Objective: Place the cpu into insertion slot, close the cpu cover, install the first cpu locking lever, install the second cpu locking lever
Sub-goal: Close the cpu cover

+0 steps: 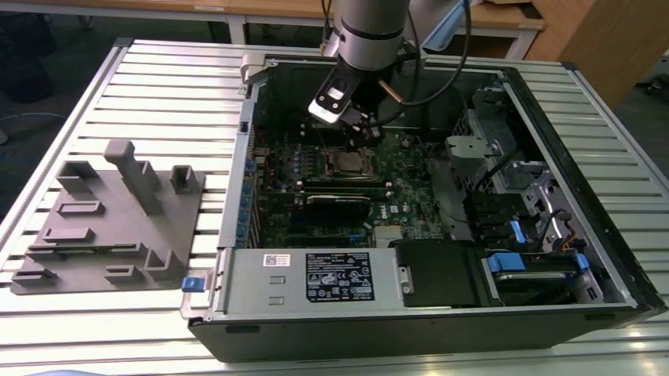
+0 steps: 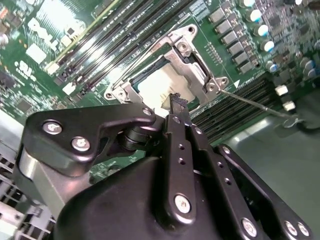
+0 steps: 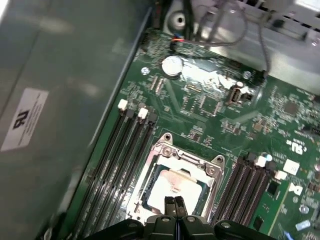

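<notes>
scene: an open computer case (image 1: 619, 258) lies on a slatted tabletop (image 1: 157, 86), with a grey fixture tray (image 1: 105, 227) at the exterior view's left; the arm reaches down into the far half of the case.
fingers: the gripper (image 3: 174, 202) hangs just over the socket, its fingers (image 3: 170, 204) pressed together with nothing visible between them.
cpu: the cpu (image 3: 172, 186) sits in the socket on the green board (image 3: 210, 100); its pale top shows through the window of the cpu cover (image 3: 187, 157), which appears to lie flat over it.
lever: in the second wrist view a thin metal rod (image 2: 250, 100) runs out from a socket corner across the memory slots (image 2: 240, 107), seemingly unlatched.
risk: with the tips this near the chip, an off-centre downward push could scrape the cpu or bow the cover; a sideways sweep at the rod could slip off the thin wire and strike the slots or small board parts.
hidden: the gripper's body covers the socket's near edge in both wrist views, so contact between tips and cover cannot be told, nor the latch state on that side.
</notes>
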Controlling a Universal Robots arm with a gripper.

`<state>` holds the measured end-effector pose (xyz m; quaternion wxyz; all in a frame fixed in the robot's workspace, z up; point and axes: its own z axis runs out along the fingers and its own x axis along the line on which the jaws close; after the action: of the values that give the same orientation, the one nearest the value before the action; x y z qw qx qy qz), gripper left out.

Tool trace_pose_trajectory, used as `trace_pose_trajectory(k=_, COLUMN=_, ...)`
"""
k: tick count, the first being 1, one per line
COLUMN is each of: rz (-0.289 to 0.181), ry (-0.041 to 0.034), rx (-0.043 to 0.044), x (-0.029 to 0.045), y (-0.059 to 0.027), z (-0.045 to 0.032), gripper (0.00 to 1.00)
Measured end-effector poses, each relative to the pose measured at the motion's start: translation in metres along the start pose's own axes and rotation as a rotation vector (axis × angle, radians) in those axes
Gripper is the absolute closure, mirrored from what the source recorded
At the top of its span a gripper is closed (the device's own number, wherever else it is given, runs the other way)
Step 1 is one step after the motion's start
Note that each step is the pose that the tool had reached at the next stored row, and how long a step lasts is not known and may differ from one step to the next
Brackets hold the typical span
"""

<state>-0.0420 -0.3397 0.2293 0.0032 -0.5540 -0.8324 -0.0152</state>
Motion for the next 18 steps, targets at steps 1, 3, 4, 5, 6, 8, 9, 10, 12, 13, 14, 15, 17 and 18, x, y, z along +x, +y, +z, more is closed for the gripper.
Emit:
trace_pose_trajectory(k=1, rz=-0.002, ry=0.0000, rx=0.0001, x=0.0000, y=0.0000, z=0.0000, gripper=0.89)
trace_pose_trajectory(k=3, rz=-0.003, ry=0.0002, rx=0.0000, x=0.0000, y=0.0000, z=0.0001, gripper=0.89)
trace_pose_trajectory(k=4, rz=-0.003, ry=0.0002, rx=0.0000, x=0.0000, y=0.0000, z=0.0001, gripper=0.89)
trace_pose_trajectory(k=5, rz=-0.003, ry=0.0002, rx=0.0000, x=0.0000, y=0.0000, z=0.0001, gripper=0.89)
trace_pose_trajectory(k=6, rz=-0.003, ry=0.0002, rx=0.0000, x=0.0000, y=0.0000, z=0.0001, gripper=0.89)
trace_pose_trajectory(k=8, rz=-0.003, ry=0.0002, rx=0.0000, x=0.0000, y=0.0000, z=0.0001, gripper=0.89)
trace_pose_trajectory(k=9, rz=-0.003, ry=0.0002, rx=0.0000, x=0.0000, y=0.0000, z=0.0001, gripper=0.89)
trace_pose_trajectory(k=10, rz=-0.003, ry=0.0002, rx=0.0000, x=0.0000, y=0.0000, z=0.0001, gripper=0.89)
trace_pose_trajectory(k=12, rz=-0.003, ry=0.0002, rx=0.0000, x=0.0000, y=0.0000, z=0.0001, gripper=0.89)
trace_pose_trajectory(k=13, rz=-0.004, ry=0.0002, rx=0.0000, x=0.0000, y=0.0000, z=0.0001, gripper=0.89)
trace_pose_trajectory(k=14, rz=-0.005, ry=0.0002, rx=0.0001, x=0.0000, y=0.0000, z=0.0001, gripper=0.89)
trace_pose_trajectory(k=15, rz=-0.006, ry=0.0003, rx=0.0001, x=0.0000, y=0.0000, z=0.0001, gripper=0.89)
trace_pose_trajectory(k=17, rz=-0.016, ry=0.0015, rx=-0.0001, x=0.0000, y=0.0001, z=0.0001, gripper=0.89)
trace_pose_trajectory(k=18, rz=-0.021, ry=0.0019, rx=-0.0002, x=0.0000, y=0.0000, z=0.0001, gripper=0.89)
